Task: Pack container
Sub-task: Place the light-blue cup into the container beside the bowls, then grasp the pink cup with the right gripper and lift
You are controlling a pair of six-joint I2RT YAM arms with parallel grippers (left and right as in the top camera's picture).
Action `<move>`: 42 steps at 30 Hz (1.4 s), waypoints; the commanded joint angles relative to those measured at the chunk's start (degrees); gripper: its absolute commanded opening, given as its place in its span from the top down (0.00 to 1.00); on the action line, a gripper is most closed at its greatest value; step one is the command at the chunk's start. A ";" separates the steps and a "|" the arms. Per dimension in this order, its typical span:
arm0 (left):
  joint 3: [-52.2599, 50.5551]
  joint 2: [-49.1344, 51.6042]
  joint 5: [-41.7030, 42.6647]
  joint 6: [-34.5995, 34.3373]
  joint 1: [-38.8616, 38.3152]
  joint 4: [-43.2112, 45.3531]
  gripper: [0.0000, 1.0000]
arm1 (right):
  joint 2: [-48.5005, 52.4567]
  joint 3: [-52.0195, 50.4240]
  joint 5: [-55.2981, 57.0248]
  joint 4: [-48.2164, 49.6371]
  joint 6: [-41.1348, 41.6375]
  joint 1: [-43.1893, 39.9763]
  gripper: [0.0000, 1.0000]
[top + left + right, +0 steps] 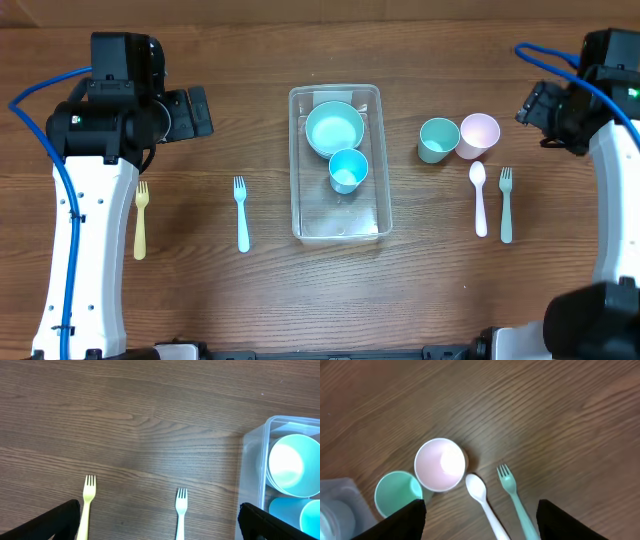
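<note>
A: Start at the left; how do the jaws stand there?
B: The left gripper (159,510) hangs over bare wood at the table's left side; its fingers sit at the two bottom corners of its wrist view, wide apart, with nothing between them.
A: And on the table below it?
B: A yellow fork (141,218) lies beside the left arm; a blue fork (241,213) lies further right, well apart from it; both point their tines away from the robot.
A: Where is the container?
B: The container (300,205) stands in the middle of the table, between the blue fork and a green cup (438,139); it lies long side front to back.
A: What is in it?
B: A pale blue bowl (334,128) sits in its far half; a blue cup (348,170) stands right against the bowl's near edge.
A: Right of it?
B: The green cup touches a pink cup (479,134); nearer the robot lie a white spoon (479,197) and a green fork (506,203), side by side.
A: And the right jaws?
B: The right gripper (481,505) hovers above those pieces; its fingers stand apart and grip nothing.
</note>
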 commanded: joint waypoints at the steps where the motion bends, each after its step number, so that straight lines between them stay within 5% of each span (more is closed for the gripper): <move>1: 0.85 0.09 0.11 1.25 0.33 -0.09 0.00 | 3.10 -3.13 -6.34 3.98 -2.73 -0.57 0.27; 8: 0.85 0.09 0.11 1.27 0.33 -0.11 0.00 | 11.10 -9.42 -8.35 12.04 -2.86 -0.37 0.28; 16: 0.85 0.09 0.11 1.25 0.33 -0.11 0.00 | 11.72 -17.99 -11.43 21.66 -2.38 -0.35 0.40; 23: 0.85 0.09 0.11 1.27 0.33 -0.11 0.00 | 11.72 -18.27 -12.37 22.49 -2.23 -0.37 0.84; 27: 0.85 0.09 0.11 1.27 0.33 -0.11 0.00 | 11.72 -18.27 -12.48 22.47 -2.23 -0.37 0.95; 42: 0.85 0.09 0.11 1.27 0.33 -0.11 0.00 | 4.98 5.55 -5.55 -0.63 -6.36 6.23 0.96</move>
